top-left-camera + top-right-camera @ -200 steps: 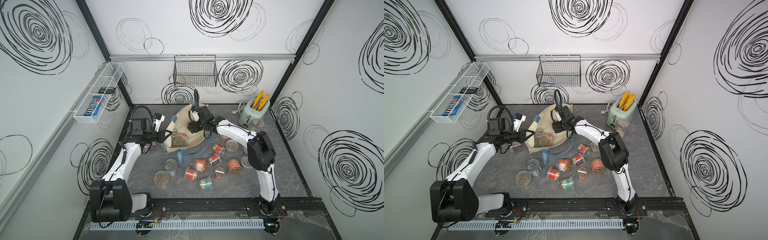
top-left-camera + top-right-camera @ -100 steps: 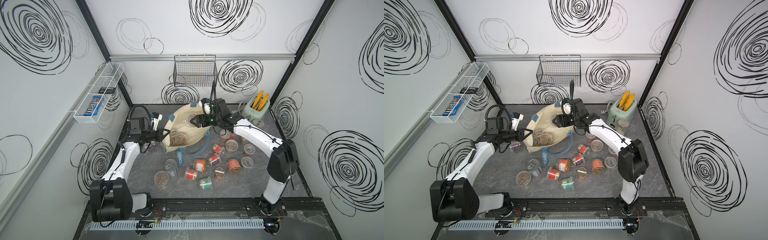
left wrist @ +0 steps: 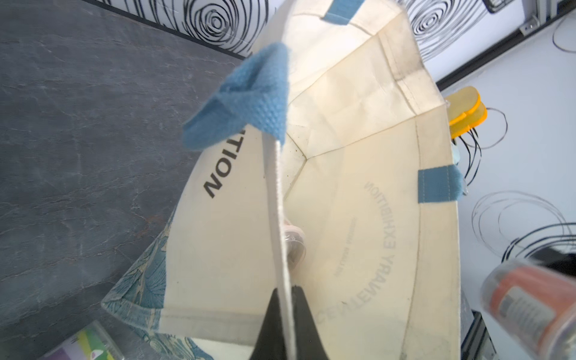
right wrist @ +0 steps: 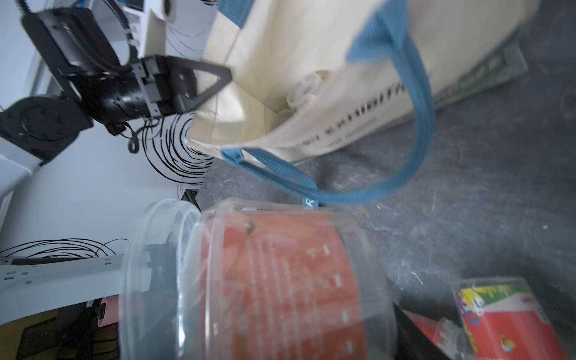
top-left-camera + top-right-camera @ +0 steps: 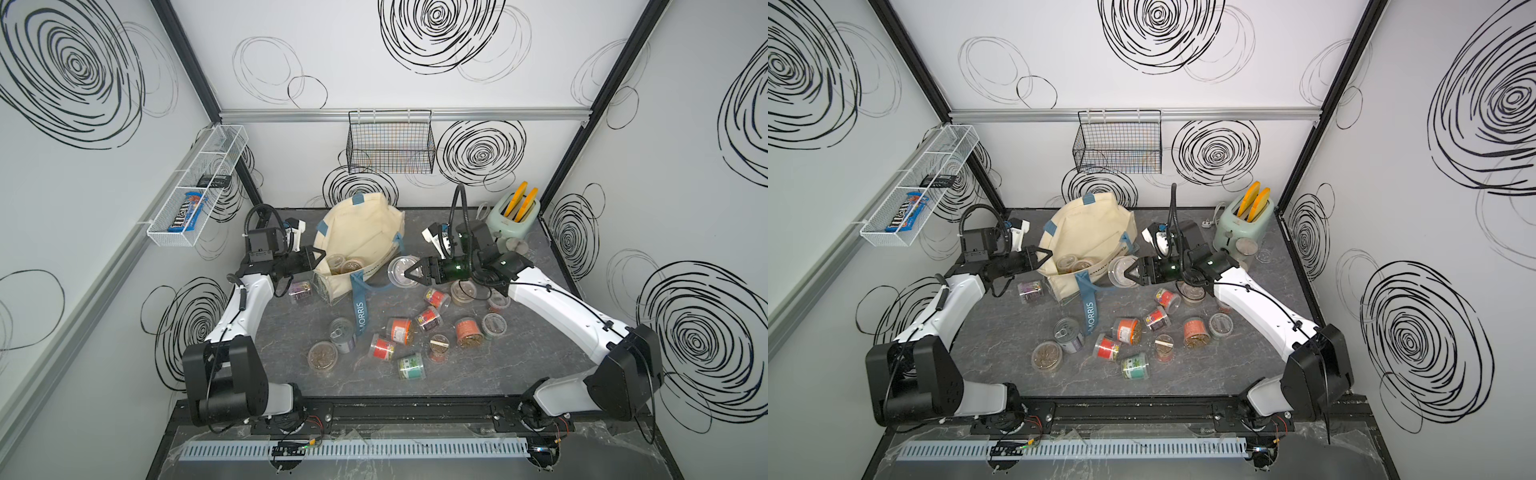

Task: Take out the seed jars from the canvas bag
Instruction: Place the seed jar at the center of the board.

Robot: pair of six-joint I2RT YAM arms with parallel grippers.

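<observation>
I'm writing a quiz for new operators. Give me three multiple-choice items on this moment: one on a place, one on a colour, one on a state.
1. Where is the held jar in the right gripper?
A) deep inside the canvas bag
B) outside it, beside its mouth
C) beneath it

2. What colour is that jar's label?
A) blue
B) white
C) red-orange

3. How is the left gripper?
A) shut on the bag's rim
B) wide open, touching nothing
C) shut on a jar

Key:
1 B: both top views show it clear of the opening.
2 C: the right wrist view shows the label.
3 A: the left wrist view shows canvas pinched between its fingers.
</observation>
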